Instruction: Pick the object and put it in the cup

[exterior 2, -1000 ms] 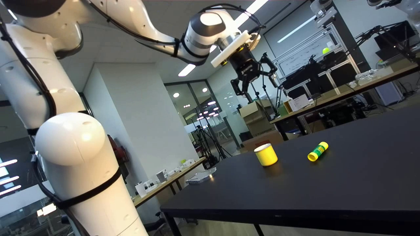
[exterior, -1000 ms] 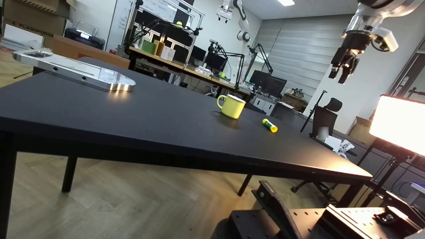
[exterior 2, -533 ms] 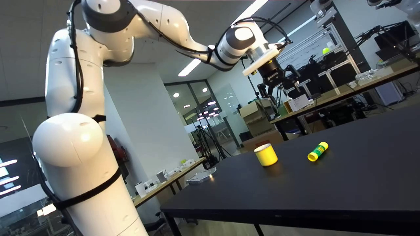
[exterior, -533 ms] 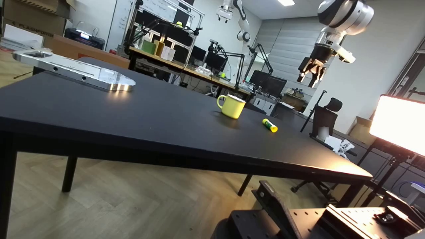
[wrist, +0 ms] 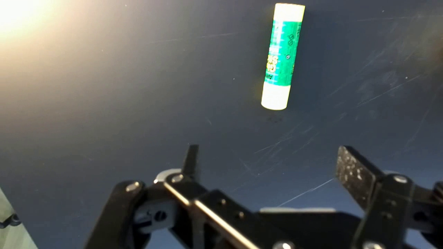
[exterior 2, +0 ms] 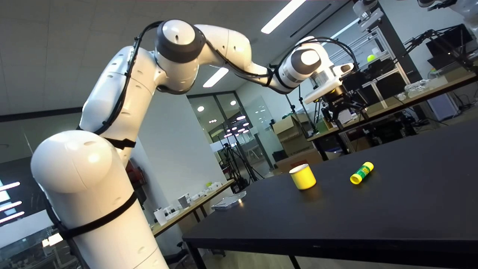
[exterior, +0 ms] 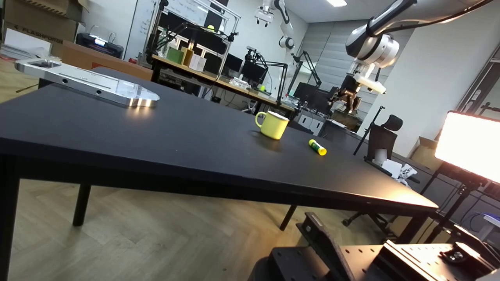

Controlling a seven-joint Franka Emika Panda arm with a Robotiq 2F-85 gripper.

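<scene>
The object is a short yellow glue stick with a green label. It lies on its side on the dark table in both exterior views [exterior: 317, 147] [exterior 2: 362, 173] and in the wrist view [wrist: 283, 57]. The yellow cup stands upright nearby in both exterior views [exterior: 273, 125] [exterior 2: 303, 177]; its handle shows in only one of them. The cup is out of the wrist view. My gripper [wrist: 268, 148] is open, with nothing between its fingers. It hangs well above the table in both exterior views [exterior: 343, 106] [exterior 2: 353, 122]. In the wrist view the glue stick lies beyond the fingertips.
A shiny metal block lies on the table in both exterior views [exterior: 90, 82] [exterior 2: 228, 201], on the far side of the cup from the glue stick. The dark table [exterior: 175, 148] has a long front edge. A bright lamp panel [exterior: 470, 144] stands beyond the table's end.
My arm has swung over the table and lowered, bringing the open gripper closer to the glue stick. The glue stick and the cup have not moved.
</scene>
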